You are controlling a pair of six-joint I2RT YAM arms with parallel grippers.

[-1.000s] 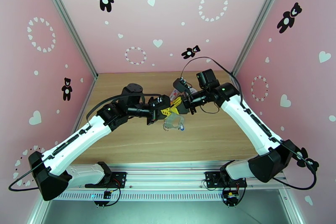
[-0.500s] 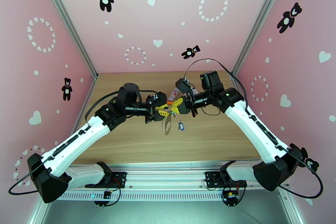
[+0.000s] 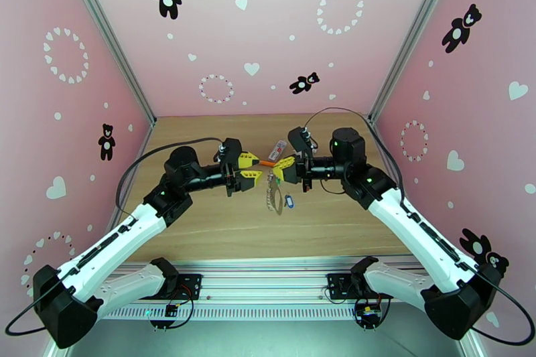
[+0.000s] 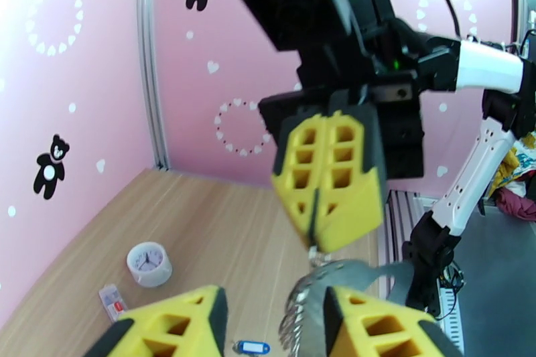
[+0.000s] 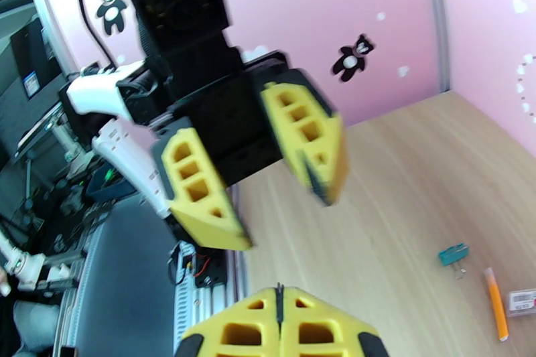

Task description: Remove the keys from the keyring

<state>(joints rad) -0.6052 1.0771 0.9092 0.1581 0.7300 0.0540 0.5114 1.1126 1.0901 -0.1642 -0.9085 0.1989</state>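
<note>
pink walls dotted with black bears and white hearts close in the wooden worktop (image 3: 335, 218). above its middle the keyring (image 4: 303, 301) hangs in the air. it is a grey loop with small metal rings, and its top is pinched at the tips of the right end effector (image 4: 320, 228), whose yellow fingers are pressed together on it. the left end effector (image 5: 278, 218) faces it from the other side, fingers spread apart with nothing between them. in the left wrist view the loop hangs just beside one of those fingers, and i cannot tell whether it touches. a blue key (image 3: 289, 201) lies loose on the worktop, off the ring, just beside the hanging loop in the top view. farther out on the wood lie an orange pen (image 5: 496, 311), a teal trinket (image 5: 453, 254) and a small white-and-red item (image 5: 522, 301). a white clock (image 4: 149, 263) sits close beside the white-and-red item.
</note>
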